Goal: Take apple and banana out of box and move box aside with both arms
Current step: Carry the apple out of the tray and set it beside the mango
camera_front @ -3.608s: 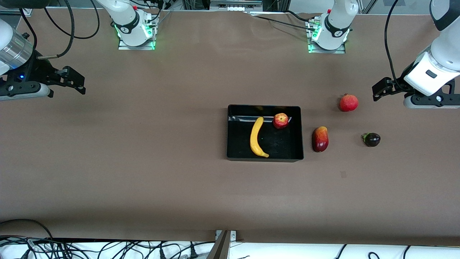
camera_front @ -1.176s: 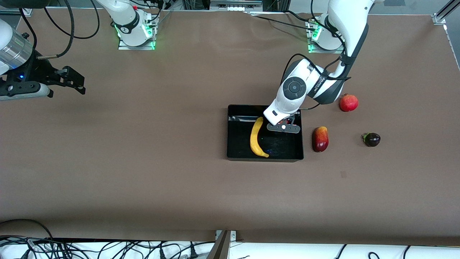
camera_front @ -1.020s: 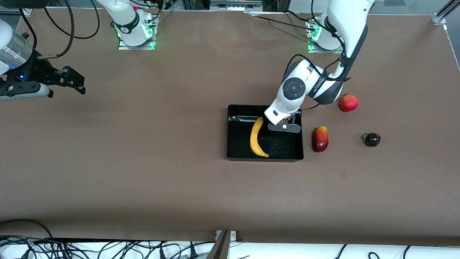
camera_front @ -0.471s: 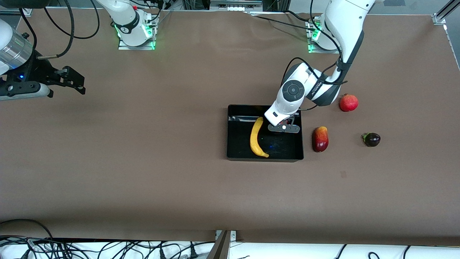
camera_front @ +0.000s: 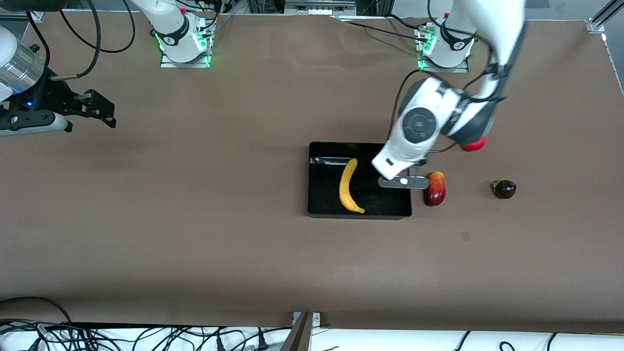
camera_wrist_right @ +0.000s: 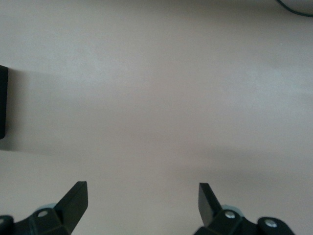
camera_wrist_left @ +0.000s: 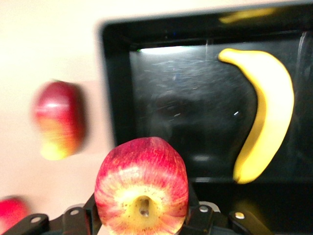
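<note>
- The left gripper (camera_wrist_left: pixel 142 223) has its jaws closed on the apple (camera_wrist_left: pixel 142 185), lifted above the box (camera_front: pixel 321 207) at its wall toward the left arm's end of the tabletop (camera_front: pixel 195 243).
- The apple looks firm, round and smooth-skinned, and it is gripped across its middle. It should be light, but it could roll once released.
- The banana (camera_front: pixel 348 186) lies in the box, near its middle. It seems soft under a thin skin and likely to bruise, so a gentle pinch across its thick middle, square to its curve, seems best.
- The box is glossy, stiff plastic with low walls, probably light and slippery. One gripper on each end wall looks the safest way to shift it.
- The right gripper (camera_wrist_right: pixel 142 200) waits with jaws wide over bare tabletop at the right arm's end.
- A mango (camera_front: pixel 434 188) lies just beside the box, so the apple needs setting down clear of it.
</note>
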You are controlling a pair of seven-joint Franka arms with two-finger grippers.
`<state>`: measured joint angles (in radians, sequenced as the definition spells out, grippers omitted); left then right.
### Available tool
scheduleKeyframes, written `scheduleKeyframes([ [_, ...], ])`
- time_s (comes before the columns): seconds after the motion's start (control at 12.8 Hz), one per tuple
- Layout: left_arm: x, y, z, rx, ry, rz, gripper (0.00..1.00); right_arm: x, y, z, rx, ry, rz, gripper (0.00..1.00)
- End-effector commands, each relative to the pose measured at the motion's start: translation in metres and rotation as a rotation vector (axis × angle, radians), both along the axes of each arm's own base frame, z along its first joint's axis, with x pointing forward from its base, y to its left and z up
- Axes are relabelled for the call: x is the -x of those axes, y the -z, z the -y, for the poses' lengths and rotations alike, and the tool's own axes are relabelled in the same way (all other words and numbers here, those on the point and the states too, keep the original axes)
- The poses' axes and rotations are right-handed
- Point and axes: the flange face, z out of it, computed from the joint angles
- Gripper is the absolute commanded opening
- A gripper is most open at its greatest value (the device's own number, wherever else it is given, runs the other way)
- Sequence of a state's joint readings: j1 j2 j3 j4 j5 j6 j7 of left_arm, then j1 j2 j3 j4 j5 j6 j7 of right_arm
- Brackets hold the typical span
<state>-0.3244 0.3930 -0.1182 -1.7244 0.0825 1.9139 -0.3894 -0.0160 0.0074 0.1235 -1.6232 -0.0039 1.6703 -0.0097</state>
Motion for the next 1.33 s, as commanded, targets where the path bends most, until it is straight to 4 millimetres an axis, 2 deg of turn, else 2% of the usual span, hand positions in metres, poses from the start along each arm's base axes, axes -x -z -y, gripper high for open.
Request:
scheduleKeyframes([
  [0.0, -0.014, -0.025, -0.071, -0.003, 0.125, -0.13, 0.15, 0.0, -0.005, 0.002, -0.007, -0.002, 0.004, 1.0],
  [0.16, -0.005, -0.007, -0.123, -0.015, 0.131, -0.25, 0.14, 0.0, -0.005, 0.003, -0.006, -0.002, 0.004, 1.0],
  [0.24, 0.005, 0.009, -0.152, -0.013, 0.093, -0.283, 0.14, 0.0, -0.005, 0.003, -0.007, -0.002, 0.003, 1.0],
  [0.31, 0.022, 0.024, -0.16, -0.011, 0.088, -0.276, 0.14, 0.0, -0.005, 0.003, -0.007, -0.002, 0.003, 1.0],
  [0.39, 0.042, 0.034, -0.161, -0.003, 0.101, -0.212, 0.15, 0.0, -0.005, 0.003, -0.007, -0.002, 0.003, 1.0],
  [0.47, 0.061, 0.053, -0.161, 0.008, 0.115, -0.162, 0.16, 0.0, -0.005, 0.002, -0.007, -0.002, 0.004, 1.0],
  [0.63, 0.079, 0.087, -0.165, 0.035, 0.141, -0.1, 0.16, 0.0, -0.005, 0.001, -0.007, -0.002, 0.004, 1.0],
  [0.86, 0.089, 0.12, -0.181, 0.03, 0.164, -0.042, 0.17, 0.0, -0.005, 0.0, -0.007, -0.004, 0.006, 1.0],
  [1.02, 0.096, 0.135, -0.182, 0.038, 0.167, -0.038, 0.22, 0.0, -0.005, 0.0, -0.007, -0.004, 0.006, 1.0],
  [1.1, 0.096, 0.144, -0.181, 0.045, 0.167, -0.04, 0.39, 0.0, -0.005, 0.0, -0.007, -0.004, 0.006, 1.0],
  [1.18, 0.095, 0.148, -0.18, 0.049, 0.166, -0.032, 0.85, 0.0, -0.005, 0.001, -0.007, -0.002, 0.004, 1.0],
  [1.25, 0.091, 0.14, -0.182, 0.047, 0.16, -0.016, 1.0, 0.0, -0.005, 0.0, -0.007, -0.005, 0.004, 1.0],
])
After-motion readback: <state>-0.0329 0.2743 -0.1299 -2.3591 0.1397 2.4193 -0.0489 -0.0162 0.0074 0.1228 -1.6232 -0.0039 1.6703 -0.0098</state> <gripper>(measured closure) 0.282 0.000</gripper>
